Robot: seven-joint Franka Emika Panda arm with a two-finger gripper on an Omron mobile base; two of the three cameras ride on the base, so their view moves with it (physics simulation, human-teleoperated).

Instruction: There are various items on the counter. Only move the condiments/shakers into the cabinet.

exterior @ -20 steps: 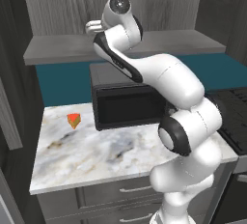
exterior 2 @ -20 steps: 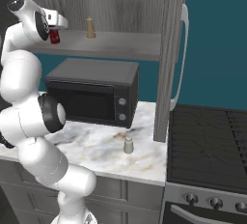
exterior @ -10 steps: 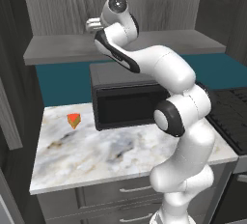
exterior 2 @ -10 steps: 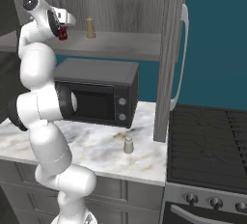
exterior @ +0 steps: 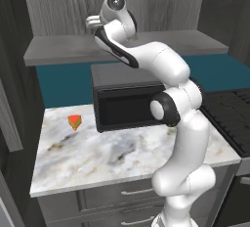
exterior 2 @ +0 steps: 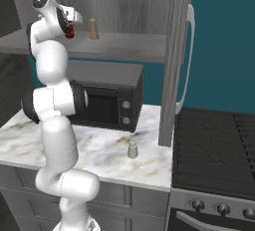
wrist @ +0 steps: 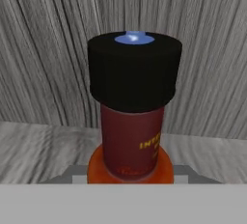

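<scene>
Pale shaker (exterior 2: 132, 149) on counter (exterior 2: 99, 150) near its front right edge, orange wedge (exterior: 74, 122) near the counter's left edge. Up at cabinet (exterior 2: 129, 46) shelf – gripper (exterior 2: 71, 20) at the dark red bottle (wrist: 132, 117), grip state unclear – tan shaker (exterior 2: 93, 29) just beside, toward the back.

One dark red sauce bottle (wrist: 132, 117), two shakers (tan (exterior 2: 92, 29), pale grey (exterior 2: 132, 150)), one orange food wedge (exterior: 74, 122), one microwave (exterior: 129, 101).
</scene>
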